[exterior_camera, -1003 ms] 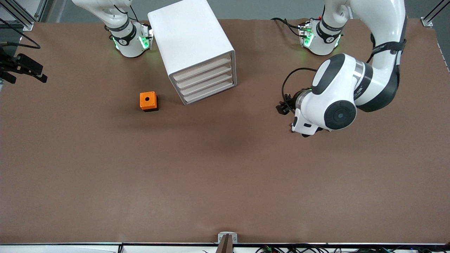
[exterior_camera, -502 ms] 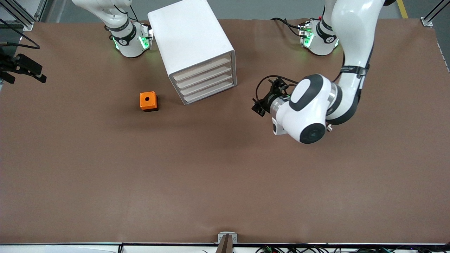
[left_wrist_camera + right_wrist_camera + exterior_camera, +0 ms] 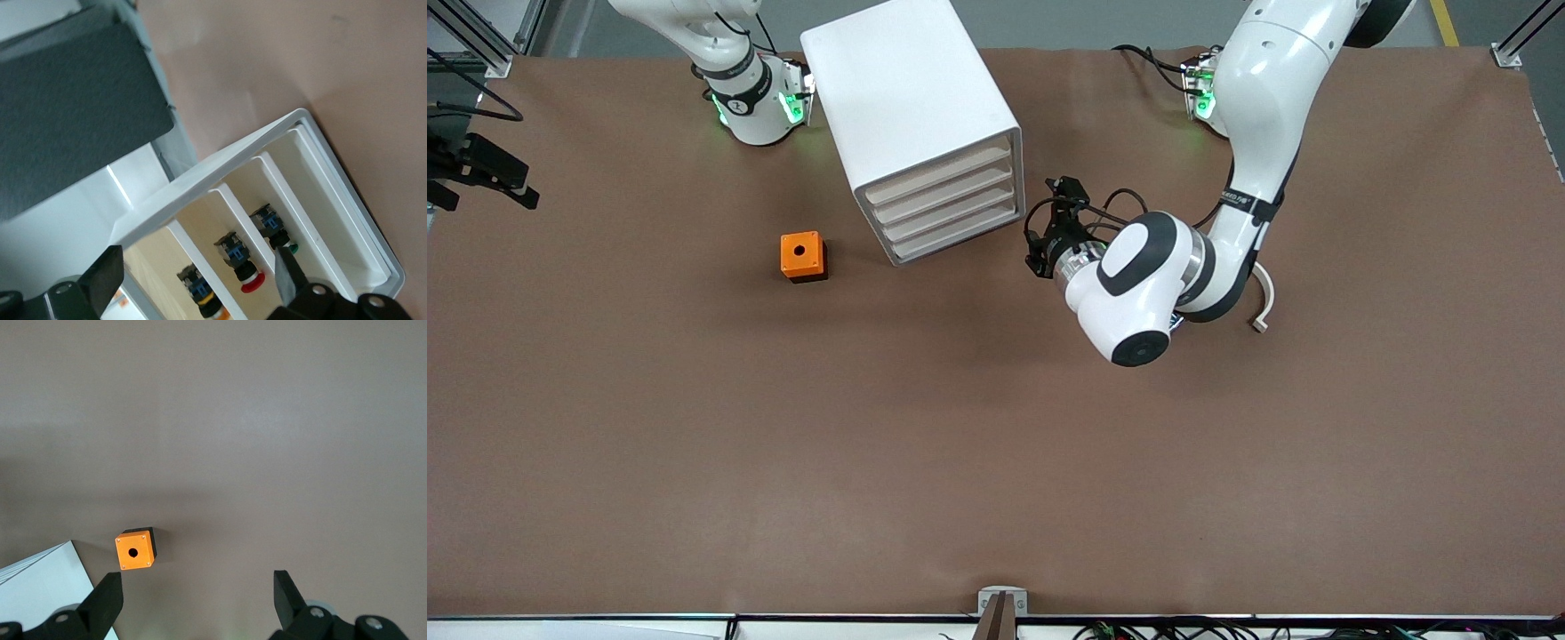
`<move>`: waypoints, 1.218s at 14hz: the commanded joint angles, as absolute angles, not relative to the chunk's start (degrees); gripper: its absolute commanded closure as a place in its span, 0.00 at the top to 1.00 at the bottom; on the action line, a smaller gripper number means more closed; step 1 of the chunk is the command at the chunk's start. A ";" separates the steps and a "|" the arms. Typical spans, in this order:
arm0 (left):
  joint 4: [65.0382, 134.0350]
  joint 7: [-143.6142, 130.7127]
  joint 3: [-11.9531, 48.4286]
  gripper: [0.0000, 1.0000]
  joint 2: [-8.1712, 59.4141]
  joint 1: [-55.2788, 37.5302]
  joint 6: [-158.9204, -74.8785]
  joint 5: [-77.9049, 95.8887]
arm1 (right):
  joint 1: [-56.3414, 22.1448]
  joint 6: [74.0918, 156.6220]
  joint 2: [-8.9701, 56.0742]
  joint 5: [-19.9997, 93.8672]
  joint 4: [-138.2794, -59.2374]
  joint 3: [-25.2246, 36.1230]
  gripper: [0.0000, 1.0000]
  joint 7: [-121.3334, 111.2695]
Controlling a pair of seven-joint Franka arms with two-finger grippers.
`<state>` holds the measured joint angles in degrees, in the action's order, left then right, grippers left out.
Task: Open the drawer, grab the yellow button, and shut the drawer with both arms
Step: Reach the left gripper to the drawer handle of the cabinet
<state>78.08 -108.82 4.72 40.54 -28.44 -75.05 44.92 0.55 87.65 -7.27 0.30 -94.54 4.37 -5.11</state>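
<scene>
Brown table carries the white cabinet. Left gripper, fingers spread, hovers beside the closed drawer; align squarely before pulling. Right gripper waits, fingers spread.

Place: probably a robotics lab
Signs: two bolted Franka arms, brown-covered counter, aluminium frame posts, loose cabling

My left arm: extended from its base, elbow bent, wrist low, with my left gripper over the table and its fingers spread wide apart, holding nothing. My right arm: waiting, raised; my right gripper over the table, fingers spread apart, holding nothing.
</scene>
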 commanded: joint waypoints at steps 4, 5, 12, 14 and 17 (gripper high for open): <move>76.38 -119.44 6.77 0.95 44.38 -28.30 -73.65 49.38 | 1.49 87.19 -6.60 0.09 -93.34 3.87 1.00 -5.10; 76.38 -120.92 6.94 0.89 44.91 -28.30 -73.57 50.35 | 1.58 87.19 -5.46 -0.26 -93.17 3.87 1.00 -5.53; 76.81 -123.13 9.14 0.66 45.70 -29.53 -73.65 53.52 | 1.05 87.98 -2.64 -0.26 -92.64 3.78 1.00 -5.80; 76.99 -123.92 9.14 0.60 46.40 -30.32 -73.57 53.79 | 1.05 87.89 -2.29 -1.22 -92.64 3.78 1.00 -5.89; 77.34 -124.01 9.14 0.58 46.93 -31.37 -73.65 53.96 | 1.06 87.89 -2.11 -2.02 -92.64 3.69 1.00 -5.71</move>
<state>78.07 -122.60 9.18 46.21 -30.59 -74.55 52.71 0.65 88.29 -2.66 -0.55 -94.02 4.27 -5.20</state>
